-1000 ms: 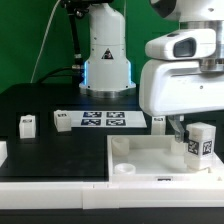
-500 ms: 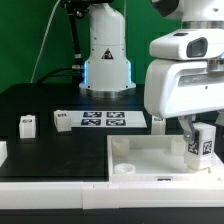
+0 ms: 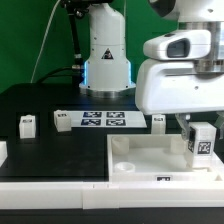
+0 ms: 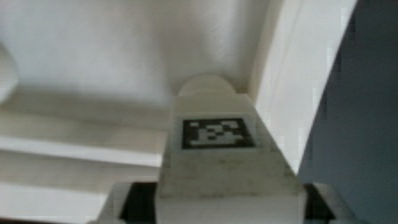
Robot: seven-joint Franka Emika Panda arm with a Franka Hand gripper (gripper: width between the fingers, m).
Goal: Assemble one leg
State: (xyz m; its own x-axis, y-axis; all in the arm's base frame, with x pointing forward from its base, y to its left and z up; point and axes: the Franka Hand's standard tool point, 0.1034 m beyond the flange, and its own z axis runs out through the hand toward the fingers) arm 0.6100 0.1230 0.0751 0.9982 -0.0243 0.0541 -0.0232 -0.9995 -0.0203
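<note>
While the end effector (image 3: 198, 134) clamps the leg (image 3: 204, 143), spare legs (image 3: 28, 124) stand well apart.

The black table (image 3: 40, 100) carries the marker board (image 3: 103, 120), four loose legs (image 3: 27, 124) — and a large white panel (image 3: 150, 160)

A white gripper (image 3: 199, 131) on the exterior view's right grips a small white leg (image 3: 204, 144) with a black-and-white tag on its side. The leg stands upright over the right part of a big white panel (image 3: 140, 158) on the black table (image 3: 40, 105). Behind the panel lies the marker board (image 3: 103, 120), with a loose leg (image 3: 62, 120) at one end and another loose leg (image 3: 158, 121) at the other.
</note>
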